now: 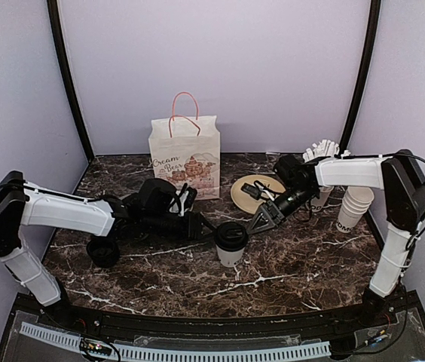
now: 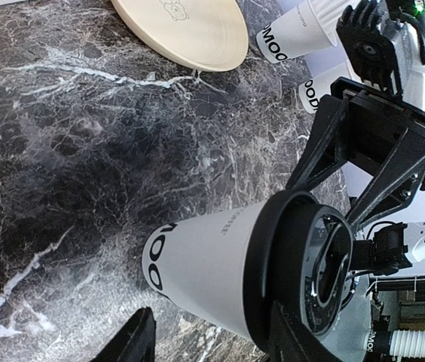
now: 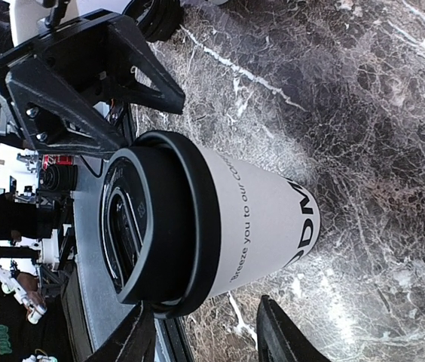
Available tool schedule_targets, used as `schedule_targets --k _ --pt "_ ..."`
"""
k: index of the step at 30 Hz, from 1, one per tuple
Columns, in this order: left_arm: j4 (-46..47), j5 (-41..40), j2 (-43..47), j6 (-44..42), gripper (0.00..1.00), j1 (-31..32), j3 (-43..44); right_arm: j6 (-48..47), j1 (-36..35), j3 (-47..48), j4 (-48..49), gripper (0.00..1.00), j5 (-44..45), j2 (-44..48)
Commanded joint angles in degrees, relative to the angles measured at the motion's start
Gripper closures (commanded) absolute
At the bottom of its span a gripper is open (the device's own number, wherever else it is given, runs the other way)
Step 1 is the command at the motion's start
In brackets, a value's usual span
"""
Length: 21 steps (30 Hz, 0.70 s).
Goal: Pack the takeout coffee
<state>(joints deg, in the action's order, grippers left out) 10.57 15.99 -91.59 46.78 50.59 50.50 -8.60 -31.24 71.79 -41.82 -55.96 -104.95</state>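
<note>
One takeout coffee (image 1: pixel 230 243), a white paper cup with a black lid and black lettering, stands upright mid-table. My left gripper (image 1: pixel 202 226) sits just left of it and my right gripper (image 1: pixel 262 219) just right of it, both pointing at the cup. In the left wrist view the cup (image 2: pixel 212 260) lies just beyond my open gripper (image 2: pixel 209 343), whose right fingertip (image 2: pixel 288 335) overlaps the lid rim. The right wrist view shows the same cup (image 3: pixel 261 219) ahead of my open right gripper (image 3: pixel 205 339). Neither holds anything.
A paper bag (image 1: pixel 185 157) with pink handles stands at the back. A tan plate (image 1: pixel 247 188) lies behind the right gripper. A stack of lidless cups (image 1: pixel 354 207) and a cup of white sticks (image 1: pixel 322 151) stand far right. A black round lid-like thing (image 1: pixel 103 252) sits by the left arm.
</note>
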Motion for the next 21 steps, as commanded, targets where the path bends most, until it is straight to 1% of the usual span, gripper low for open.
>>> schedule_targets --k 1,4,6,11,17,21 --pt "-0.9 1.2 -1.7 0.2 0.47 -0.9 0.7 -0.5 -0.8 1.6 -0.5 0.55 -0.9 -1.3" --pt "-2.5 2.0 -3.3 0.3 0.47 -1.7 0.7 0.3 -0.8 1.6 -0.1 0.55 -0.1 -2.3" --pt "-3.2 2.3 -4.2 0.4 0.48 -2.0 0.5 1.6 -0.8 1.5 0.5 0.58 1.7 -3.0" --pt "-5.3 2.2 -6.3 -0.6 0.5 -2.5 0.4 5.6 -0.7 0.6 2.1 0.62 11.0 -5.7" --pt "-8.9 2.8 -10.6 -1.9 0.54 -2.5 0.5 7.9 -0.7 -0.1 3.0 0.65 14.8 -10.1" --pt "-12.1 4.4 -14.3 -2.5 0.59 -2.6 0.0 8.1 -0.7 -0.2 3.0 0.65 15.0 -11.8"
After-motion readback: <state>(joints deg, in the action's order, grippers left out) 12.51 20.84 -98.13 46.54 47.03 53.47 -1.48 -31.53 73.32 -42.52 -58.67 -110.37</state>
